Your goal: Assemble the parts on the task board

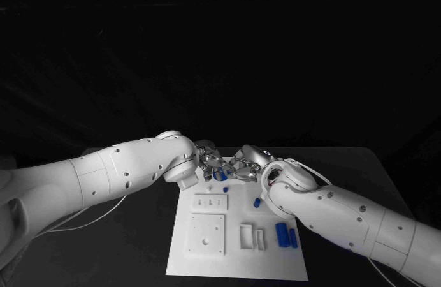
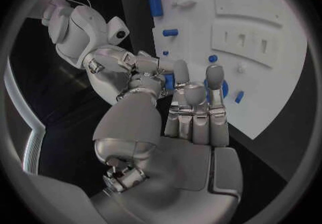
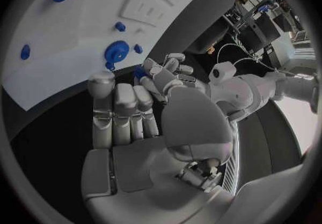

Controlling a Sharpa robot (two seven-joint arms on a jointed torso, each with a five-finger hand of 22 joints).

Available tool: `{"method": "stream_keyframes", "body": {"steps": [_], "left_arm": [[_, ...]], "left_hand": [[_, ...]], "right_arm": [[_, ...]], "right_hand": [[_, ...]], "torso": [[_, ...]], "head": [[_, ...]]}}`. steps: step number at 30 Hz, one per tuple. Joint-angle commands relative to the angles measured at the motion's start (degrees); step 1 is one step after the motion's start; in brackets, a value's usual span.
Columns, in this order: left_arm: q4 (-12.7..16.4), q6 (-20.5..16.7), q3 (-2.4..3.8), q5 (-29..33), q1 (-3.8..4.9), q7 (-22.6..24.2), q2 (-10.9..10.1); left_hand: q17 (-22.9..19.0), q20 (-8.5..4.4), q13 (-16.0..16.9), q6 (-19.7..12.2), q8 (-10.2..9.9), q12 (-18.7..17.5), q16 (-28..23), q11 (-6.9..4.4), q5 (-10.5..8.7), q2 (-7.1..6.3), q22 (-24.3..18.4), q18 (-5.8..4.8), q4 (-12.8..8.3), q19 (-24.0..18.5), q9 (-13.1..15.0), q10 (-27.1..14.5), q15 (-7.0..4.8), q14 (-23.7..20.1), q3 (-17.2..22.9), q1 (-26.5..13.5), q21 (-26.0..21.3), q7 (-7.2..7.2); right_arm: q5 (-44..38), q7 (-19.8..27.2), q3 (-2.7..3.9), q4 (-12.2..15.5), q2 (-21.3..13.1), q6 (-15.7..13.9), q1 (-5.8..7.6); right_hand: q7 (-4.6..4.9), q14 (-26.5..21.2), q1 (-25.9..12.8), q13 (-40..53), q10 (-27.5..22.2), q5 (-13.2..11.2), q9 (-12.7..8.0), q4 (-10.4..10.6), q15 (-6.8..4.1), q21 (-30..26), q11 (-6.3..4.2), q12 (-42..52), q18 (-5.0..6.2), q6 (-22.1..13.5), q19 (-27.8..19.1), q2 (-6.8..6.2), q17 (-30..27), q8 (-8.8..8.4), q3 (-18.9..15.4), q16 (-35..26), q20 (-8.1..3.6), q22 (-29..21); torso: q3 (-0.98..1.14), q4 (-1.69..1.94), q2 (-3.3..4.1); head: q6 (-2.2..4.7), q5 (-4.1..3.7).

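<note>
The white task board [image 1: 207, 261] lies in the middle of the table. My left hand [image 1: 204, 160] and right hand [image 1: 250, 166] meet fingertip to fingertip above its far end. A small blue part [image 2: 169, 81] [image 3: 139, 73] is pinched between them, and fingers of both hands touch it. In the left wrist view, my left hand [image 2: 191, 114] faces my right hand [image 2: 127, 71]. In the right wrist view, my right hand [image 3: 124, 114] faces my left hand [image 3: 168, 73]. A blue gear [image 3: 117, 51] [image 2: 223, 89] sits on the board just below the hands.
Two blue cylinders [image 1: 281, 231] [image 1: 292, 237] lie side by side at the board's right edge, and a shorter blue piece [image 1: 257, 203] lies above them. A small blue peg [image 1: 225, 189] stands near the far end. White raised blocks [image 1: 207, 234] occupy the board's left half.
</note>
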Motion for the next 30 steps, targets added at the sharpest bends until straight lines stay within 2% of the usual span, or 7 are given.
{"method": "stream_keyframes", "body": {"steps": [1,7,12,19,23,27,30], "left_arm": [[-0.14,-0.21,-0.11,-0.08,-0.2,-0.05,0.01],[-0.16,-0.44,-0.12,0.36,-0.23,0.1,-0.06],[-0.19,-0.26,-0.13,1.07,-0.25,0.13,-0.11],[-0.1,0.07,-0.13,1.9,-0.25,0.11,-0.17],[-0.08,0.26,-0.13,2.36,-0.26,0.06,-0.24],[-0.04,0.4,-0.13,2.54,-0.27,0.05,-0.39],[0.02,0.39,-0.13,2.59,-0.33,0.04,-0.57]], "left_hand": [[0.1,0.12,-0.12,-0.41,0.16,-0.14,-0.02,-0.22,2.08,2.27,0.61,-0.17,-5.23,0.47,0.86,2.97,-0.09,-0.13,5.16,1.78,-0.35,0.08],[0.68,0.14,-0.1,-0.08,0.15,0.34,0.49,-0.26,3.04,2.79,2.4,-0.06,-7.18,0.81,2.44,2.99,-0.11,-0.01,7.61,-0.17,-1.23,0.04],[1.36,0.11,0.03,1.06,0.29,0.84,1.04,-0.51,4.16,2.46,3.27,-0.09,-7.47,1.16,3.8,3.0,-0.17,0.25,7.92,-1.2,-1.83,-0.41],[2.89,-0.08,0.24,2.77,0.43,1.74,2.2,-1.05,5.9,1.68,4.49,-0.35,-7.31,1.77,9.6,3.01,-0.36,0.69,8.75,-2.88,-2.87,-1.35],[3.43,-0.27,0.37,3.26,0.35,2.39,2.51,-1.04,7.52,1.2,5.28,-0.57,-7.48,2.11,15.8,3.01,-0.54,0.81,9.81,-4.07,-3.53,-1.75],[4.04,-0.31,0.45,3.61,0.28,2.77,2.94,-1.11,8.29,0.94,5.92,-0.61,-7.6,2.37,17.99,3.04,-0.59,1.01,10.32,-4.54,-4.02,-1.91],[4.31,-0.31,0.45,3.66,0.25,2.9,3.11,-1.11,8.48,0.87,6.31,-0.62,-7.68,2.51,18.76,3.06,-0.6,1.07,10.55,-4.64,-4.32,-1.93]], "right_arm": [[-0.46,0.77,0.11,0.34,0.18,0.21,0.12],[-0.4,0.86,0.11,0.25,0.19,0.2,0.12],[-0.27,1.02,0.1,-0.06,0.19,0.18,0.12],[0.23,1.76,0.06,-0.57,0.18,-0.41,0.11],[0.62,2.37,0.01,-0.74,0.1,-1.54,0.09],[1.21,3.07,-0.03,-0.91,-0.16,-2.53,0.07],[1.41,3.57,-0.03,-0.85,-0.55,-2.89,-0.1]], "right_hand": [[-0.5,0.09,-0.15,-0.04,-0.09,0.18,2.62,0.31,-0.4,-0.33,-0.37,-0.19,-0.79,1.39,2.31,0.44,0.05,0.39,0.13,-0.23,-0.47,4.8],[-0.5,0.09,-0.15,-0.04,-0.09,0.18,2.62,0.31,-0.4,-0.33,-0.37,-0.19,-0.79,1.39,2.31,0.44,0.05,0.39,0.13,-0.23,-0.47,4.8],[-0.48,0.07,-0.19,-0.13,-0.2,0.18,2.6,0.36,-0.4,-0.43,-0.35,-0.4,-0.79,1.21,2.31,0.33,0.0,0.36,0.02,-0.35,-0.48,4.79],[-0.32,0.05,-0.58,-0.41,-0.55,0.22,2.15,0.88,-0.31,-0.78,-0.21,-0.96,-0.75,0.07,2.27,-0.19,-0.09,0.35,-0.55,-0.52,-0.42,4.73],[-0.01,0.1,-1.72,-0.58,-0.71,0.5,1.37,2.04,-0.15,-0.96,0.05,-1.23,-0.61,-1.8,2.33,-1.46,-0.05,0.27,-1.83,-0.51,-0.31,4.68],[1.13,-0.09,-2.43,-1.49,-1.67,-0.58,-0.11,4.29,0.34,-1.76,0.81,-2.84,-0.24,-5.78,2.25,-3.29,-0.41,0.33,-3.81,-1.02,0.1,4.5],[1.43,-0.25,-1.75,-2.72,-2.36,-0.73,-0.29,6.32,0.64,-2.59,1.07,-4.45,0.21,-6.92,2.16,-4.13,-0.85,0.36,-5.69,-1.56,0.55,4.38]], "torso": [[0.01,-0.02,-0.01],[0.04,-0.03,-0.02],[0.05,-0.03,-0.03],[0.07,-0.03,-0.01],[0.07,-0.05,-0.02],[0.05,-0.03,-0.06],[0.08,-0.07,-0.08]], "head": [[-0.09,0.12],[-0.12,0.1],[-0.22,0.06],[-0.3,0.16],[-0.3,0.23],[-0.4,0.22],[-0.35,0.15]]}}
